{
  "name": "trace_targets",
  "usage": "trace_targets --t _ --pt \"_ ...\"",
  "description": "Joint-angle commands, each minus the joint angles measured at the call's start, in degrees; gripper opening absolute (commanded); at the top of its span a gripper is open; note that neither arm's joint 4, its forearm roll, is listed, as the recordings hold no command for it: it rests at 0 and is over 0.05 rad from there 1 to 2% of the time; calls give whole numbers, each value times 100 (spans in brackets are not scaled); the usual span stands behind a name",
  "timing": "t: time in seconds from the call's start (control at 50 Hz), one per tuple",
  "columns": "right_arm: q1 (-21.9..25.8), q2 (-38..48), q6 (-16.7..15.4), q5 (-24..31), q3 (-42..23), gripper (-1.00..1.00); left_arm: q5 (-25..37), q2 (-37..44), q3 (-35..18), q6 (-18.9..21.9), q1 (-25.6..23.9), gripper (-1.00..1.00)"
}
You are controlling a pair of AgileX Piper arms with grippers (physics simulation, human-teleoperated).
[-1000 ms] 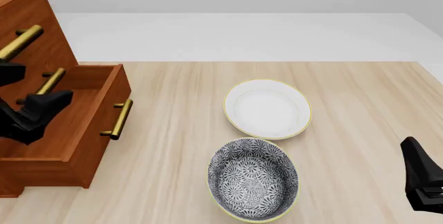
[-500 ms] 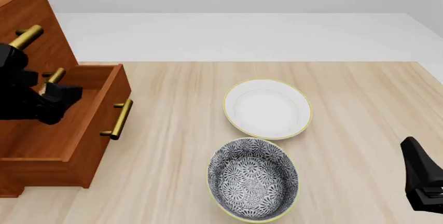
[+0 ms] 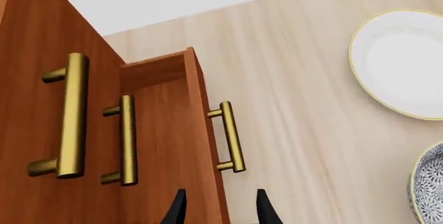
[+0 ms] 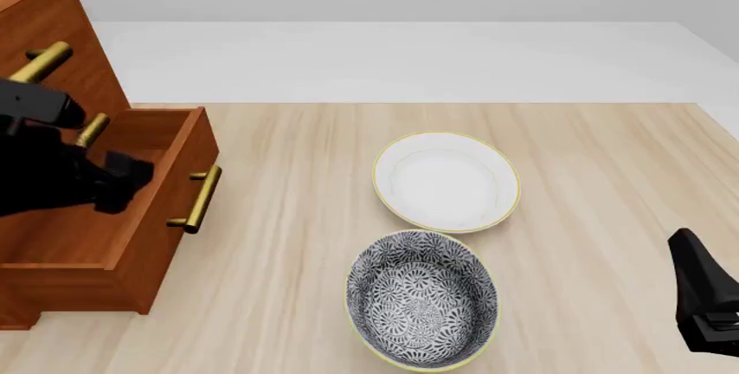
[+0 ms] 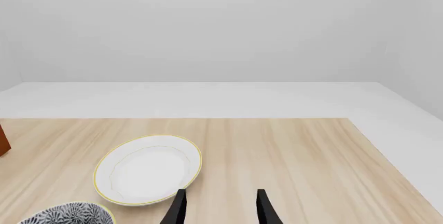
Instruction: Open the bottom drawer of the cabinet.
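Nearest us, the right gripper (image 5: 217, 208) is parked at the table's near right edge w/ fingers apart, nothing between them; no change vs. a sec ago. The patterned bowl (image 4: 424, 297) and white bowl (image 4: 446, 181) beyond it are untouched.

What changed: our left gripper (image 3: 217, 208) has come down and moved right. It sat higher over the drawer a sec ago; now it's lower, above the open drawer, w/ the arm in front of the cabinet (image 4: 52, 36) face. Fingers are spread, holding nothing, clear of the brass handle (image 3: 231, 137).

The bottom drawer (image 4: 138, 218) sits at the cabinet's base, far left, pulled well out, same extension as before. We judge the task essentially done and the left arm repositioning.
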Motion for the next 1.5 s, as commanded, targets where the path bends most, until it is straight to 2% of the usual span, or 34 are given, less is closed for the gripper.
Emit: trace_targets --t 0.02,0.28,0.52,0.76,0.86,1.38,1.5 --pt "1 0 0 0 0 100 -206 247 156 -100 183 100" --pt "0 0 -1 0 0 100 -409 418 280 -80 353 100" --pt "0 0 1 0 0 100 -634 710 439 -305 221 100" --pt "0 0 -1 0 0 100 -848 897 591 -332 224 100" --pt "-1 0 0 0 0 100 -968 942 680 -206 317 100" --pt "0 0 0 0 0 100 -1363 1439 847 -488 92 100" --pt "-1 0 0 -1 0 100 -1487 1498 918 -428 173 100"
